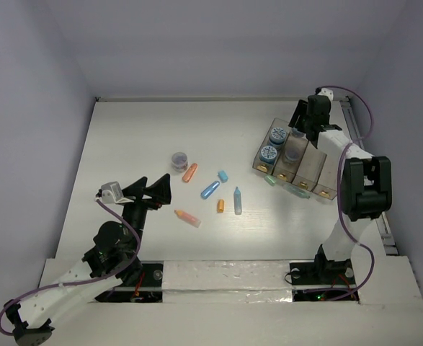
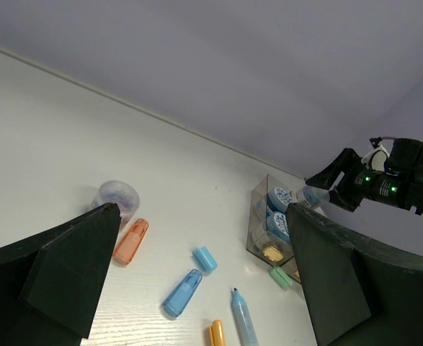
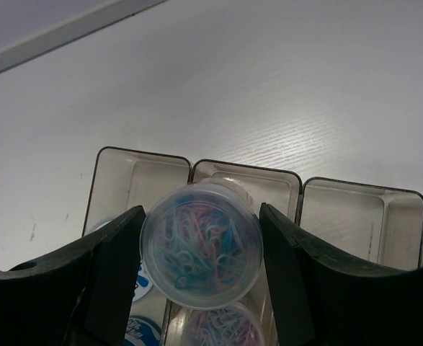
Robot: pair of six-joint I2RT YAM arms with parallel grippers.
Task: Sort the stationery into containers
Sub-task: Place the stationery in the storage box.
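Observation:
My right gripper [image 3: 202, 209] is shut on a clear round tub [image 3: 201, 241] of coloured paper clips. It hangs over the second compartment of the clear organiser box [image 3: 341, 184], where another clip tub [image 3: 222, 328] lies. Two blue-lidded tubs [image 1: 277, 135] fill the first compartment. My left gripper [image 1: 153, 191] stands open and empty above the table's left side. Beyond it lie a clear tub [image 2: 116, 197], an orange stick [image 2: 131, 241], a blue stick [image 2: 182, 293], a blue cap [image 2: 205, 259] and an uncapped blue marker [image 2: 243, 319].
An orange cap [image 1: 220, 205] and a pink-orange stick [image 1: 188, 217] lie nearer the arms. A pale green cap [image 1: 269, 180] rests against the organiser's [image 1: 325, 189] near end. The two right compartments look bare at their far ends. White walls close in the table.

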